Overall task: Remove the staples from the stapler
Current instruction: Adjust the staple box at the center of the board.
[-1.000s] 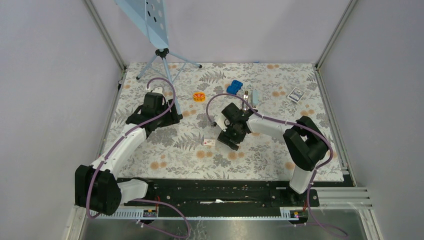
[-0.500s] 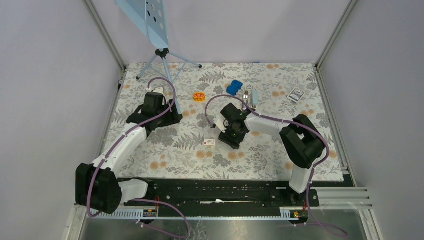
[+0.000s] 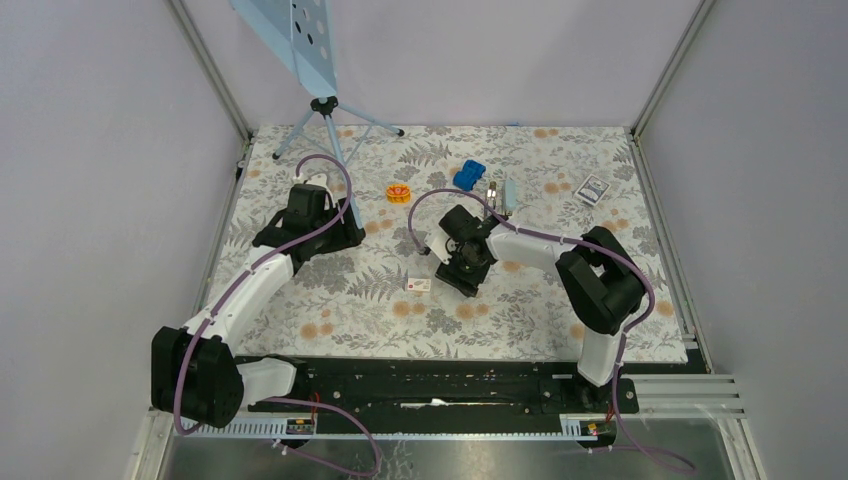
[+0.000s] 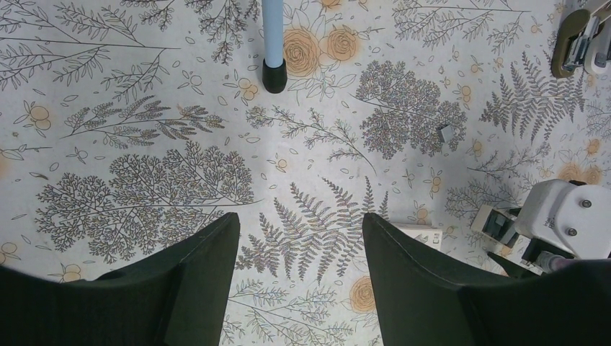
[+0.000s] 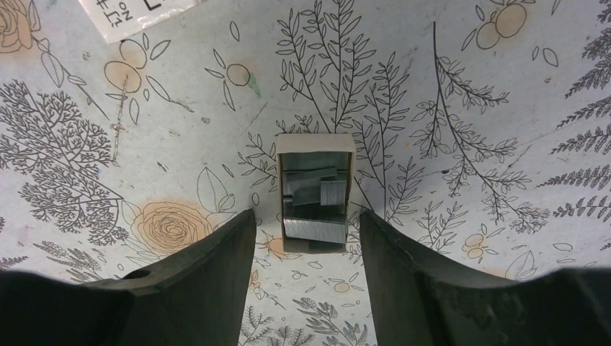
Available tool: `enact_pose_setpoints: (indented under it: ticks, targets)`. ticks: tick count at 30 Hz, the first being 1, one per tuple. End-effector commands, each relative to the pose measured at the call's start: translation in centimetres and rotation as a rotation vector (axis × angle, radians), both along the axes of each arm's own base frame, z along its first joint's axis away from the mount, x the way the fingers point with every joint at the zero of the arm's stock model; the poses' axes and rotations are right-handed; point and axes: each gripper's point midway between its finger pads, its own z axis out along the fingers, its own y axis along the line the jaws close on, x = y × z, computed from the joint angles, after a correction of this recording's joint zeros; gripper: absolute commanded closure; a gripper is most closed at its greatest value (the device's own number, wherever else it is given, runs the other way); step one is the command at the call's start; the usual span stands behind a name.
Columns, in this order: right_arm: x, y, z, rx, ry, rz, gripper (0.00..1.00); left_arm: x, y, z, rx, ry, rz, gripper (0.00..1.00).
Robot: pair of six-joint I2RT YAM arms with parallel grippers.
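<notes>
The stapler (image 3: 498,195) lies opened near the back of the flowered cloth, and shows at the top right corner in the left wrist view (image 4: 580,40). A tiny silvery-grey strip of staples (image 4: 444,133) lies loose on the cloth left of my right arm. My right gripper (image 5: 306,216) is open low over a small open white tray (image 5: 315,148) holding more silvery strips. Its fingertips stand either side of the tray's near end, with gaps on both sides. My left gripper (image 4: 299,220) is open over bare cloth, nothing between its fingers.
A small white box with an orange mark (image 3: 418,285) lies just left of my right gripper (image 3: 466,268). Behind are a blue object (image 3: 468,175), an orange ring (image 3: 399,193) and a card (image 3: 593,190). A tripod (image 3: 325,110) stands at the back left, one foot (image 4: 272,76) near my left gripper (image 3: 330,232).
My right gripper's jaws have narrowed and it has shifted slightly left and back over the tray. The left arm has not moved.
</notes>
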Motion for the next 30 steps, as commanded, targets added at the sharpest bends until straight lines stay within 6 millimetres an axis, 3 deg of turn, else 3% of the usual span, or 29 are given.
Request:
enact_pose_setpoints:
  ticks: [1,10,30]
  targets:
    - [0.07,-0.08,-0.35,-0.016,0.019,0.004,0.36,0.66,-0.15,0.48,-0.023,-0.031,0.002,0.32]
    - [0.33,0.1,-0.55,-0.019,0.012,0.004,0.41,0.65,-0.23,0.32,-0.026,-0.025,-0.002,0.32]
    - [-0.05,-0.06,-1.12,-0.038,0.035,-0.001,0.66,0.64,-0.4,0.2,-0.034,-0.021,-0.008,0.33]
